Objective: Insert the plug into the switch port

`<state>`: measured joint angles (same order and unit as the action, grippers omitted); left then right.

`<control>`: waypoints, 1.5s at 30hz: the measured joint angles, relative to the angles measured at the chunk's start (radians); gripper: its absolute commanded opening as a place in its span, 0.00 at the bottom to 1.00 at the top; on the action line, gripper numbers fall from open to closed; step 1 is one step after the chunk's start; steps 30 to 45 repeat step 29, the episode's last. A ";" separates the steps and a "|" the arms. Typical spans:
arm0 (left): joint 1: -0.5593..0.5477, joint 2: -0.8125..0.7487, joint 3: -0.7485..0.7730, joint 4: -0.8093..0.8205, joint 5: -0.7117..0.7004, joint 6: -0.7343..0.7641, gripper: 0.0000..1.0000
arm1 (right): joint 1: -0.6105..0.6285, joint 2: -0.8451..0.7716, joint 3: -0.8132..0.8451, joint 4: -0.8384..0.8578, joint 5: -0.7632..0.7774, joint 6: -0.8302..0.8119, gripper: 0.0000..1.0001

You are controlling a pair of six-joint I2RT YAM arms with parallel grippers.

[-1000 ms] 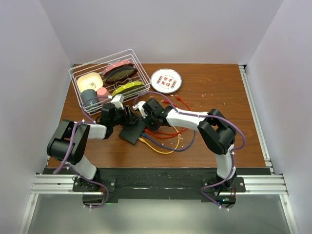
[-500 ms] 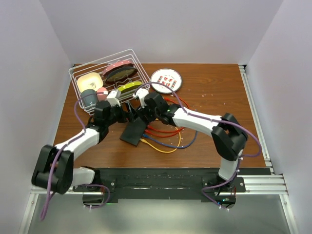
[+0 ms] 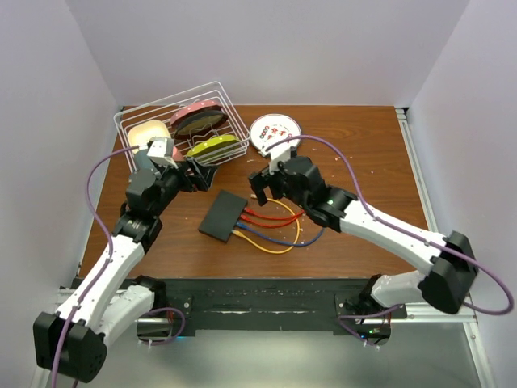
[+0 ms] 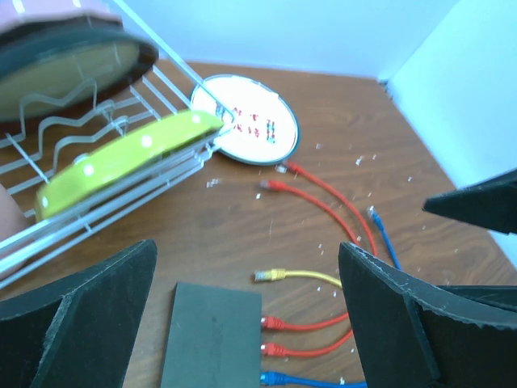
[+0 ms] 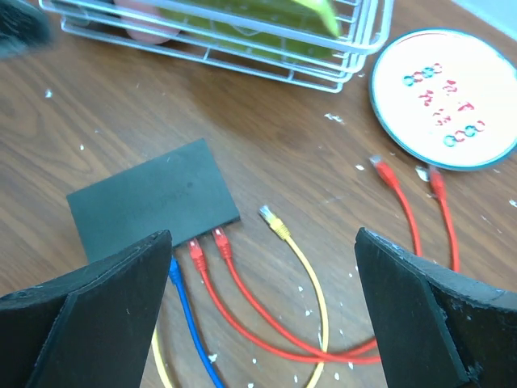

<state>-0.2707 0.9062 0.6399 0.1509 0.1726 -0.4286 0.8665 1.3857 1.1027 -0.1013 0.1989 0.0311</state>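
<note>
The switch (image 3: 224, 216) is a flat matte-black box lying on the brown table, also seen in the left wrist view (image 4: 212, 339) and the right wrist view (image 5: 153, 202). Two red plugs (image 5: 208, 244) and a blue plug (image 5: 174, 271) sit in its port edge. A yellow plug (image 5: 271, 218) lies loose on the table just beside that edge, also in the left wrist view (image 4: 268, 276). My left gripper (image 3: 196, 176) hovers open and empty to the switch's upper left. My right gripper (image 3: 261, 187) hovers open and empty to its upper right.
A white wire dish rack (image 3: 174, 129) with plates and cups stands at the back left. A round patterned white plate (image 3: 273, 132) lies behind the switch. Loose red cable ends (image 5: 380, 166) and coils of red, blue and yellow cable (image 3: 275, 234) spread right of the switch.
Both grippers have opened and pulled up and away from the switch, the left toward the rack, the right toward the round plate. The switch stays on the table.
</note>
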 measured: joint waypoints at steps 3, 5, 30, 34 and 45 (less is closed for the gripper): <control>0.000 -0.059 0.000 0.000 -0.014 0.002 1.00 | 0.000 -0.105 -0.077 0.021 0.034 0.021 0.99; 0.000 -0.077 0.000 0.000 -0.024 0.002 1.00 | 0.000 -0.140 -0.095 0.026 0.053 0.032 0.99; 0.000 -0.033 -0.005 -0.016 -0.197 0.014 1.00 | 0.000 -0.307 -0.243 0.321 0.338 0.053 0.99; 0.000 -0.033 -0.005 -0.016 -0.197 0.014 1.00 | 0.000 -0.307 -0.243 0.321 0.338 0.053 0.99; 0.000 -0.033 -0.005 -0.016 -0.197 0.014 1.00 | 0.000 -0.307 -0.243 0.321 0.338 0.053 0.99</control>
